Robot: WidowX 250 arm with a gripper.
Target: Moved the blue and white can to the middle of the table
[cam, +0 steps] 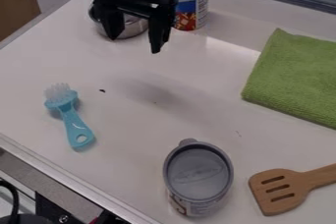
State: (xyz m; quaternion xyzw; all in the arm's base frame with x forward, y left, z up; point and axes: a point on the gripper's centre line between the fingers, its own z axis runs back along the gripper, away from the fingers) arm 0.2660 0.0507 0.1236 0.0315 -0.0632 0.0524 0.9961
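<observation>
The black gripper (136,45) hangs at the upper left of the table (125,120), its two fingers apart with nothing between them. Just right of it and farther back, a blue and white can (187,2) with a red and orange pattern near its base stands upright by the back edge. The gripper's right finger is close to the can in the view; whether they touch, I cannot tell.
A metal bowl (134,26) sits behind the gripper. A green towel (295,78) lies at the right. Nearer the front are a blue brush (70,115), a can with a grey lid (198,173) and a wooden slotted spatula (283,188).
</observation>
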